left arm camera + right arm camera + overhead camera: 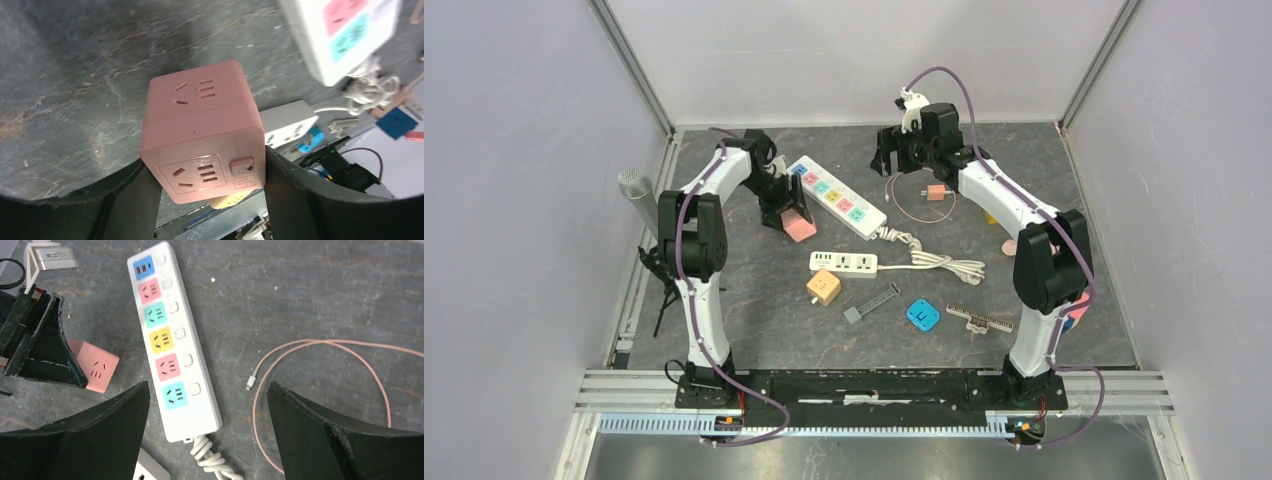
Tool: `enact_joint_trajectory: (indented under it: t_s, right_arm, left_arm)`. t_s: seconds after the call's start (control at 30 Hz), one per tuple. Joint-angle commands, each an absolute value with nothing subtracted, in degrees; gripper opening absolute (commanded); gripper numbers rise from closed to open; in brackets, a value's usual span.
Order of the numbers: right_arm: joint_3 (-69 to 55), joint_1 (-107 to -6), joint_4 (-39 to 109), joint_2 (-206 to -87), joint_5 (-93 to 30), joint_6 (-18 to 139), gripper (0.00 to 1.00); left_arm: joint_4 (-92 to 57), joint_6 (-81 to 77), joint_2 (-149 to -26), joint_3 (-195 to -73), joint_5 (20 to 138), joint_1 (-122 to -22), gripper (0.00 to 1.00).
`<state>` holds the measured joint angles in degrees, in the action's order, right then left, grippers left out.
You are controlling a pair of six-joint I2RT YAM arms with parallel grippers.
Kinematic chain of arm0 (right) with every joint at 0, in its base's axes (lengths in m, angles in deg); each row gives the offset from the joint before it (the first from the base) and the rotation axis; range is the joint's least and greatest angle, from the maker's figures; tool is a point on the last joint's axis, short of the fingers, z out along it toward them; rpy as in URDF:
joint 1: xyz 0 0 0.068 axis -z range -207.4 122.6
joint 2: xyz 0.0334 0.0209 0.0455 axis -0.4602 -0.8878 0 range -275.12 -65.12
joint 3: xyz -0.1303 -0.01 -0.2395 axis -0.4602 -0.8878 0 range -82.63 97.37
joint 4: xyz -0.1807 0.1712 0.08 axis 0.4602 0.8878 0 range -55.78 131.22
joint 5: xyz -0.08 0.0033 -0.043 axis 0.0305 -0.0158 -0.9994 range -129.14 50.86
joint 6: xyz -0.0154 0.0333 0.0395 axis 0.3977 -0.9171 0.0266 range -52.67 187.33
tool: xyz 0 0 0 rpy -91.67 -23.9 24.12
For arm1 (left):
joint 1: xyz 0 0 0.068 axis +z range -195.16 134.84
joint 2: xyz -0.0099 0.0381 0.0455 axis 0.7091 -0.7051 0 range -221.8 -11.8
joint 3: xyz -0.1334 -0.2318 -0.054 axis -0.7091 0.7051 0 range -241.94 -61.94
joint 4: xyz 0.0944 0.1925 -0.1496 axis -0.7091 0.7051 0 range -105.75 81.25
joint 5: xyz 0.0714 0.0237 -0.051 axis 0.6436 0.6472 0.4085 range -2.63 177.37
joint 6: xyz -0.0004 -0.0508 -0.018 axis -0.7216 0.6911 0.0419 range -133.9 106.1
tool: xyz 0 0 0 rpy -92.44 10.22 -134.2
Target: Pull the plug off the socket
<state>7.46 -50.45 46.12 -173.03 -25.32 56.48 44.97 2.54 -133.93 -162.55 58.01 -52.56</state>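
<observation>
My left gripper (210, 185) is shut on a pink cube socket (202, 130), one finger on each side of it. The cube is held tilted just above the dark mat at the back left (799, 228). Its visible faces have nothing plugged into them. A small orange-pink plug (935, 192) lies on the mat to the right, apart from the cube, beside a thin pink cable (320, 347). My right gripper (207, 387) hangs open and holds nothing, to the right of a white power strip (170, 340), at the back centre of the table (886, 155).
The white strip's coiled cord (939, 262) runs right. In front lie a smaller white strip (843, 262), an orange cube (823, 288), a grey adapter (871, 302), a blue block (922, 315) and a comb-like piece (979, 319). A microphone (637, 190) stands at the left edge.
</observation>
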Motion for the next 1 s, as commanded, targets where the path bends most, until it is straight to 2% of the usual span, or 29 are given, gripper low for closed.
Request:
enact_joint_trajectory:
  t_s: [0.0,0.07,0.17,0.37,0.73,0.97]
  right_arm:
    - [6.22,-50.30,48.02,-168.73,-25.21,56.14,0.90]
    - [5.56,-50.24,48.02,-168.01,-24.99,56.01,0.90]
    - [5.20,-50.06,48.30,-167.36,-24.67,56.02,0.90]
    - [5.97,-49.72,50.27,-167.07,-24.56,56.95,0.90]
    - [5.19,-48.55,56.11,-163.38,-35.23,59.53,0.93]
    - [4.38,-46.28,62.74,-160.57,-47.80,60.95,0.98]
  left_arm:
    - [43.70,-0.67,-130.33,-160.46,64.01,-52.25,0.60]
    - [44.08,-1.07,-130.72,-160.64,65.57,-52.22,0.61]
    - [44.10,-0.90,-130.90,-160.86,68.91,-52.19,0.70]
    - [45.15,0.19,-130.79,-165.93,74.55,-52.19,1.00]
    - [47.61,1.78,-127.94,-177.31,80.19,-52.20,1.00]
    - [46.15,3.03,-124.07,-179.10,76.56,-52.28,1.00]
